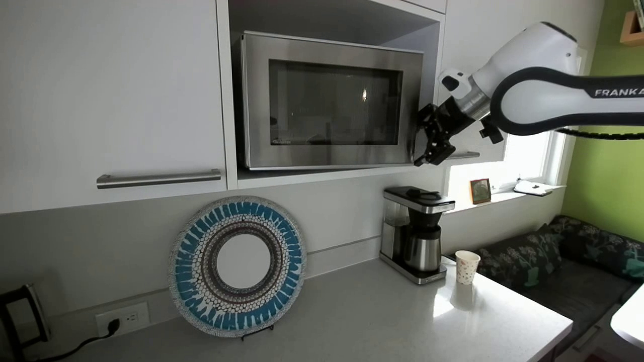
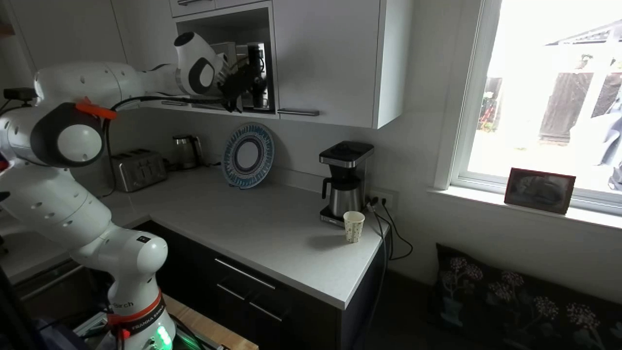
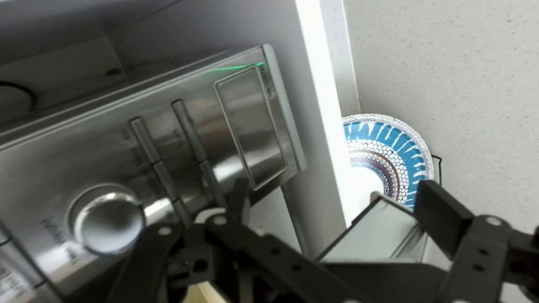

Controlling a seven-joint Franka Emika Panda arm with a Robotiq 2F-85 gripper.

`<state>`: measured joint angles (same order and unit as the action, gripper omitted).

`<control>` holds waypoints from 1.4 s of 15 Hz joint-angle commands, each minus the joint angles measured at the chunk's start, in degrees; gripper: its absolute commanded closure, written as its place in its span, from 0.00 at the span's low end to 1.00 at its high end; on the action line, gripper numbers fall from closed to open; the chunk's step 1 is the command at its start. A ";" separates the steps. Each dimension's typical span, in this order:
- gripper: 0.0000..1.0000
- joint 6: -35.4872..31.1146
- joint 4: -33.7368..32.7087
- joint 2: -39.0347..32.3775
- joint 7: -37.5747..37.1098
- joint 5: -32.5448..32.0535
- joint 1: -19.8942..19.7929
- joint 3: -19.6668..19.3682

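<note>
The rectangular, dark-windowed steel microwave door (image 1: 334,103) stands ajar at the white cabinet niche (image 1: 327,17), the black end effector (image 3: 334,195) spread wide about its free edge; touching or not, I can't make out from here. Probably stiff, slick, hinge-borne: best held by that rim.

This is a kitchen, by its look in a home: a microwave (image 1: 332,108) sits in a niche (image 1: 332,19) among white cupboards (image 2: 325,58), and a coffee maker (image 2: 346,194), a kettle (image 2: 185,153) and a toaster (image 2: 141,172) stand on a pale worktop (image 2: 233,221) with dark drawers (image 2: 233,281) beneath. The homely side shows in a patterned plate (image 1: 244,261) stood on edge, a cup (image 2: 354,227) near the coffee maker, a framed picture (image 2: 539,191) on the sill (image 2: 478,196) of a window (image 2: 549,97), and flowered cushions (image 1: 526,251) on a low seat (image 1: 576,279) just past the worktop's end, by a green wall (image 1: 609,176).
</note>
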<state>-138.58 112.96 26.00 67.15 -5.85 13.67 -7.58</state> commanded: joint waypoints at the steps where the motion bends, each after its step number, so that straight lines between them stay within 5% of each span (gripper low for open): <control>1: 0.00 7.32 -4.31 2.11 0.61 1.41 -1.69 1.96; 9: 0.00 6.57 -8.14 0.38 0.73 13.54 0.98 0.29; 15: 0.00 6.39 -7.64 0.61 0.24 12.32 -0.85 1.60; 21: 0.00 -3.84 -3.69 2.02 3.15 20.15 1.84 -2.08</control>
<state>-137.80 106.47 26.88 67.46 9.56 13.66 -7.59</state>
